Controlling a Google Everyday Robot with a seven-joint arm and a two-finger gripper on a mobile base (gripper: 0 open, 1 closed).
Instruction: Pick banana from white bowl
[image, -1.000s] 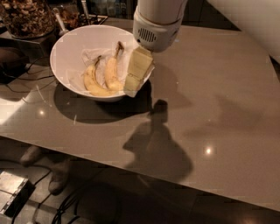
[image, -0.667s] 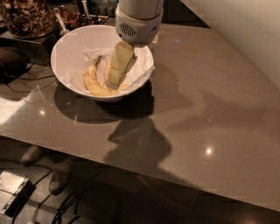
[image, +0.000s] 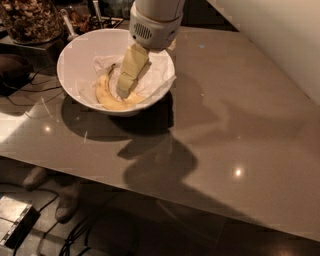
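The white bowl (image: 67, 57) stands at the back left of the grey table, lined with crumpled white paper. The yellow banana (image: 106, 96) lies curved along the bowl's near side, its stem pointing toward the back. My gripper (image: 124, 89) points down from the white arm above the middle of the bowl. Its tip overlaps the banana's inner side in the picture and covers part of it. Whether it touches the banana cannot be made out.
A glass jar of brown nuts (image: 29, 19) stands behind the bowl at the far left, with utensils (image: 67, 25) beside it. A dark object and cables (image: 15, 75) lie left of the bowl. The table's front edge (image: 150, 192) runs diagonally, with floor clutter below.
The gripper has moved left from the bowl's right rim, now overlapping the banana in the picture.
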